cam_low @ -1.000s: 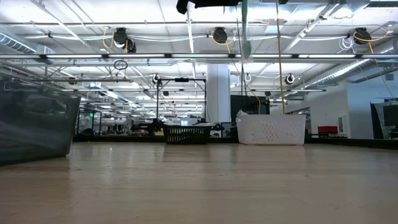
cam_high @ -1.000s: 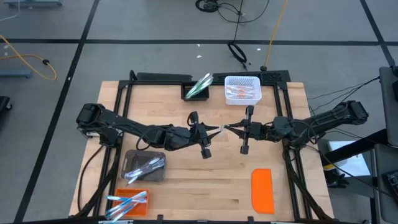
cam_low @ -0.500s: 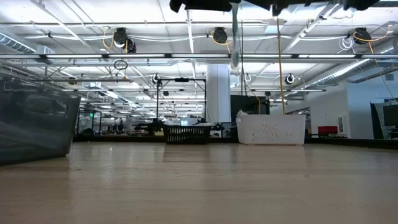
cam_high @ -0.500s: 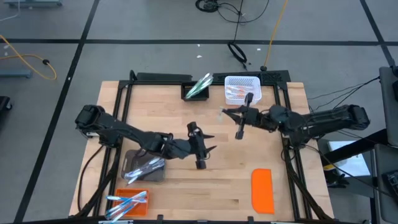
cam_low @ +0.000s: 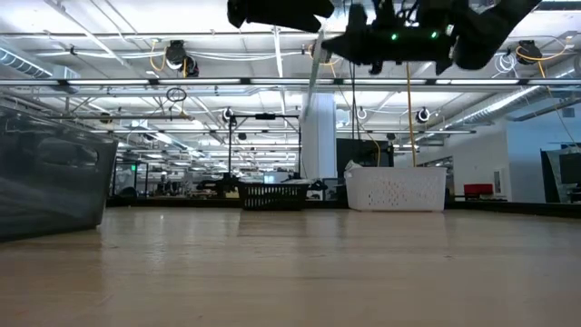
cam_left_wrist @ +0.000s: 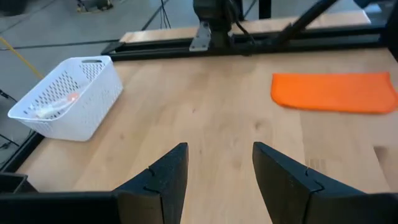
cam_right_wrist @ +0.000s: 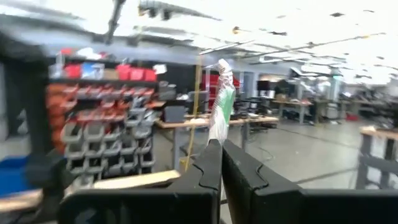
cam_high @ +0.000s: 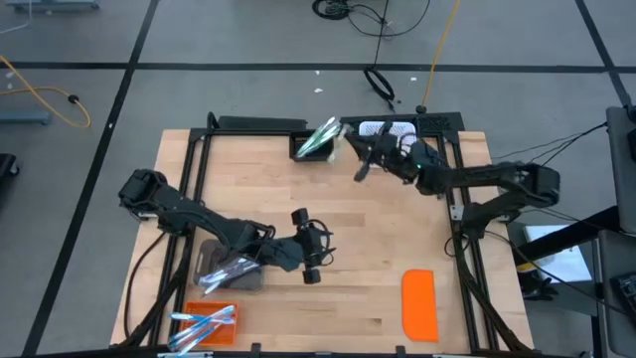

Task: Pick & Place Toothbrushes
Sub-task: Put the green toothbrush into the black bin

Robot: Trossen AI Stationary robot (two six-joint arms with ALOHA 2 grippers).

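Right gripper [cam_high: 350,151] on your rig is clamped on one toothbrush [cam_right_wrist: 219,109], held in the air near the white basket [cam_high: 397,130] at the desk's [cam_high: 368,268] twelve o'clock edge. Left gripper [cam_left_wrist: 214,171] hangs with fingers apart over the desk's middle, beside the dark bin [cam_high: 231,268].

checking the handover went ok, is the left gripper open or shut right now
Open. In the left wrist view the left gripper shows its two dark fingers spread apart, bare wooden table between them, nothing held.
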